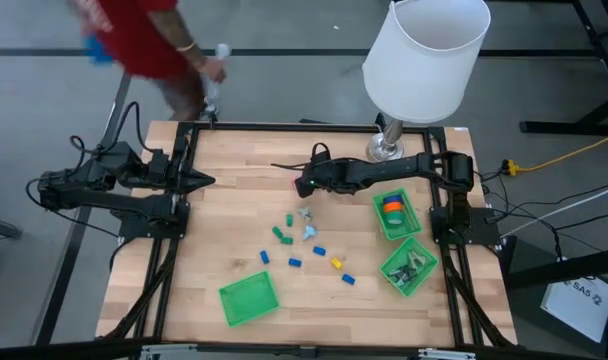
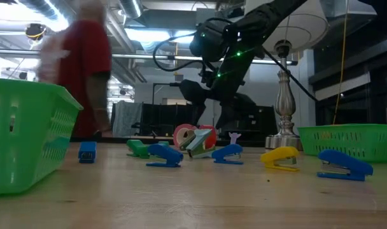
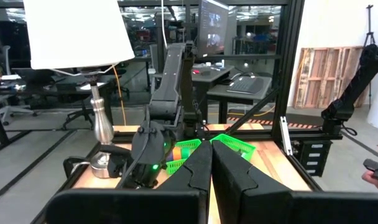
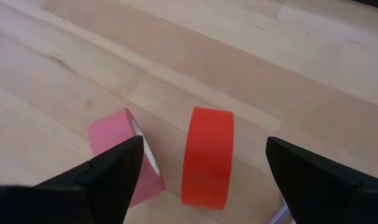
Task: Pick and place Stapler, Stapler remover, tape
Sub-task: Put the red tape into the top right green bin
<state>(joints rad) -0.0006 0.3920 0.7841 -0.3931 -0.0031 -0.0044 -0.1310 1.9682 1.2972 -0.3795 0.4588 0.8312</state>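
The right gripper [image 4: 201, 165] is being held with its fingers [image 4: 108, 171] spread wide, and nothing is being pinched between them. A red tape roll [image 4: 207, 155] is standing on edge on the bench [image 4: 270, 74] in the gap between the fingers, apart from both, and a pink tape roll [image 4: 124, 146] is leaning just beside it, partly behind one finger. In the high view the right arm is being stretched from the bench's right side toward its middle, with its gripper [image 1: 302, 185] over the far centre. The left gripper [image 1: 202, 181] is waiting at the bench's left edge, its fingers [image 3: 229, 180] pressed together and empty.

The high view is also showing what the wrist pictures are missing: small staplers [image 1: 294, 263] scattered across the middle, an empty green basket [image 1: 250, 299] near the front, a green basket [image 1: 394, 215] holding tape rolls on the right, and another green basket [image 1: 409, 266] nearer the front. In the low view the red roll [image 2: 207, 135] is being seen behind blue staplers [image 2: 164, 155] and a yellow stapler [image 2: 281, 158]. A person [image 2: 85, 76] in red is being seen beyond the bench.
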